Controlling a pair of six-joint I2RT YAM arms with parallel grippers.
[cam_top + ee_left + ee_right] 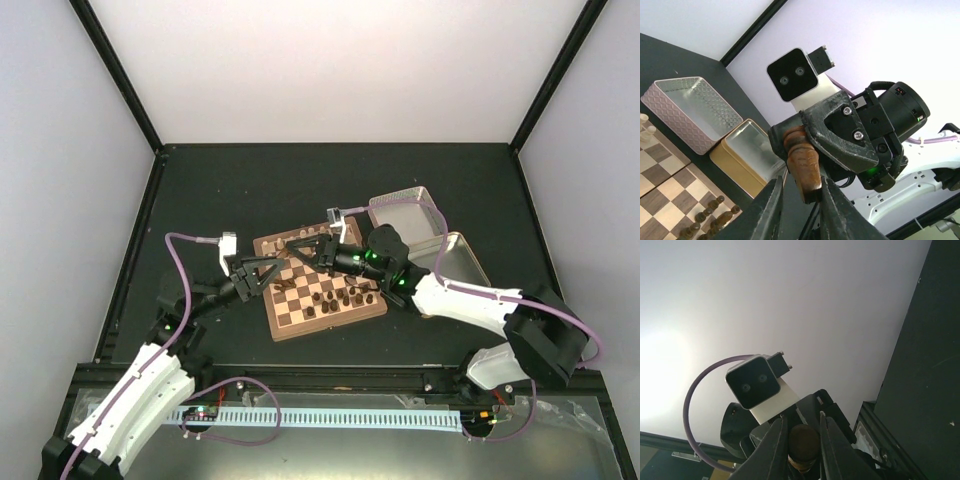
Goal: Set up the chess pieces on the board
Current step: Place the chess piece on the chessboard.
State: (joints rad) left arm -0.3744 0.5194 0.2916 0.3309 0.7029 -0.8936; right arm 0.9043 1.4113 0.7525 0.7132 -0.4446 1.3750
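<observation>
The board (330,328) lies mid-table with dark chess pieces (335,297) standing along its near side. Above its far-left part the two grippers meet tip to tip. My right gripper (305,248) is shut on the base end of a dark brown chess piece (802,160), also seen between its fingers in the right wrist view (804,442). My left gripper (802,182) brackets that piece's top end: the right finger (832,200) touches it, and a narrow gap shows beside the left finger.
A pink tin half (405,215) and a gold tin half (460,262) lie just right of the board, both empty. Cream pieces (645,127) stand at the board's far edge. The right arm reaches across the board's right edge.
</observation>
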